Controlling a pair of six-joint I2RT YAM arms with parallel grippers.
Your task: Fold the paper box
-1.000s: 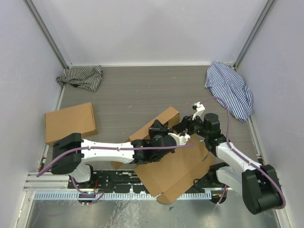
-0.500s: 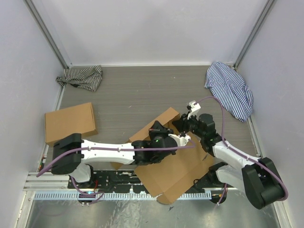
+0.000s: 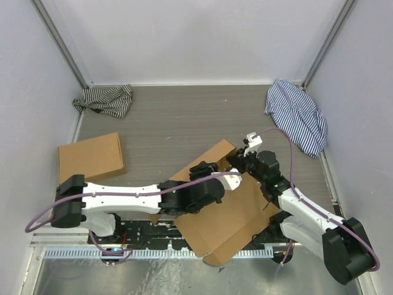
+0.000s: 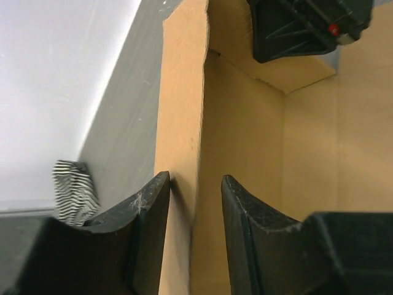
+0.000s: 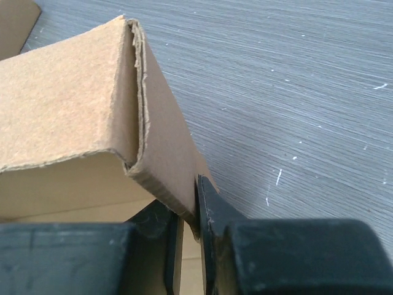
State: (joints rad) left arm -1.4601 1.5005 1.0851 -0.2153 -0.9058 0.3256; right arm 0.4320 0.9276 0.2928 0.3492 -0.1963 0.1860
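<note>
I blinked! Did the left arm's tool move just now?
Yes. The left tool slid back toward the arm bases; the flat cardboard box stayed put.

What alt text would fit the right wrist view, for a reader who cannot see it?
The right gripper pinches the corner of a folded-up, double-layered wall of the paper box, seen close up from behind its black fingers. Grey wood-grain table fills the right of the frame.
</note>
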